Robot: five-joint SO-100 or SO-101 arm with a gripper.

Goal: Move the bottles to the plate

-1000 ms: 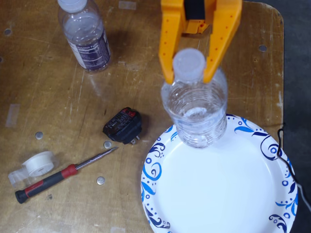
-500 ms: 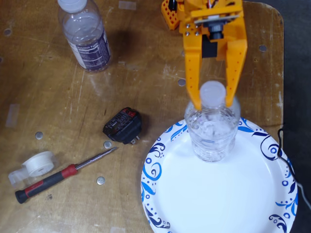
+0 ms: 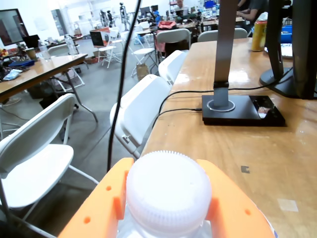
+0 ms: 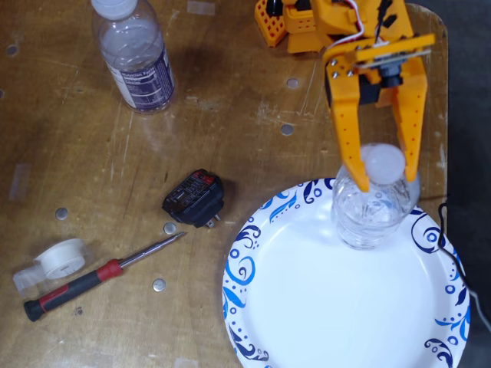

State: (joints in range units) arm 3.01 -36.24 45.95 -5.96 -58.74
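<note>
**Orange gripper holds unlabelled bottle over plate rim; second bottle outstanding**

Orange plastic fingers of the gripper (image 4: 382,175) are clamped on the neck of the unlabelled bottle (image 4: 372,211), one finger either side of the white cap (image 4: 383,163). The wrist view confirms this: the cap (image 3: 168,191) sits tight between both fingers.

Location: the bottle is at the upper right of the plate (image 4: 253,307) in the fixed view, its base over the patterned rim area. Whether the base rests on the plate or hangs just above it cannot be told.

Orientation: the bottle's long axis runs near vertical, cap toward the camera and base toward the plate, with a slight lean toward the top of the frame.

The labelled bottle (image 4: 135,55) stands upright at the upper left of the frame, well apart from the plate, not yet moved.

Risks, as judged:
- The base sits near the sloped rim; released here, the bottle could tip off the plate.
- If the base is not yet down, opening the fingers would drop a light, near-empty bottle, which could bounce or roll.
- The fetch path to the labelled bottle passes near the black adapter (image 4: 195,198); the screwdriver (image 4: 100,275) and tape roll (image 4: 61,257) lie lower left, less likely to interfere.
</note>
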